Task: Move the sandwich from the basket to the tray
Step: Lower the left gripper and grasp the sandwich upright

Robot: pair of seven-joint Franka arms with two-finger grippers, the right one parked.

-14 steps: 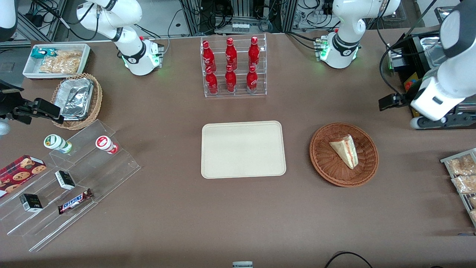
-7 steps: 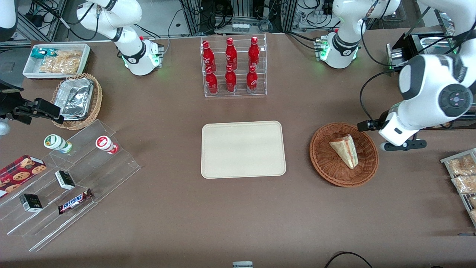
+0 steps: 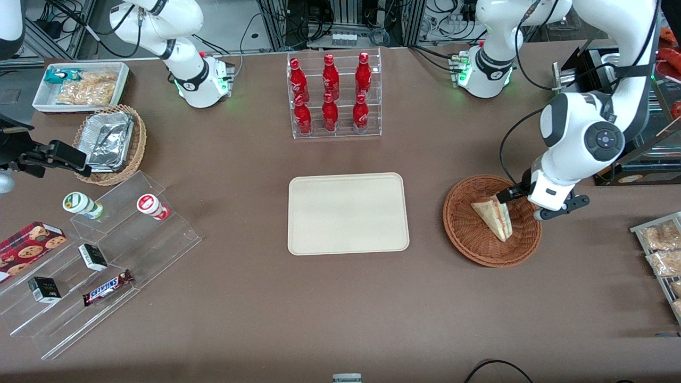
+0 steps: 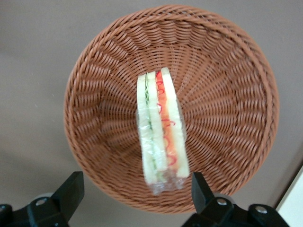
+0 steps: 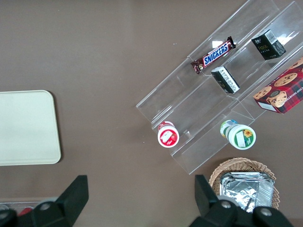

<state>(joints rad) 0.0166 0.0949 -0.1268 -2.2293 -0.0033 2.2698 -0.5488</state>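
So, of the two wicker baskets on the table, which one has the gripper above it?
The reddish-brown basket holding the sandwich; the open gripper hovers above it. The tan basket holds foil containers.

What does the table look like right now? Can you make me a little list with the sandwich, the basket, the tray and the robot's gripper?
sandwich: small triangular wedge of white bread with red and green filling, lying in the basket
basket: round reddish-brown woven wicker bowl, toward the working arm's end of the table
tray: flat cream rectangular tray with rounded corners, nothing on it, beside the basket
gripper: left arm's gripper, above the basket, fingers open, not touching the sandwich
step done: none, sandwich not yet picked up
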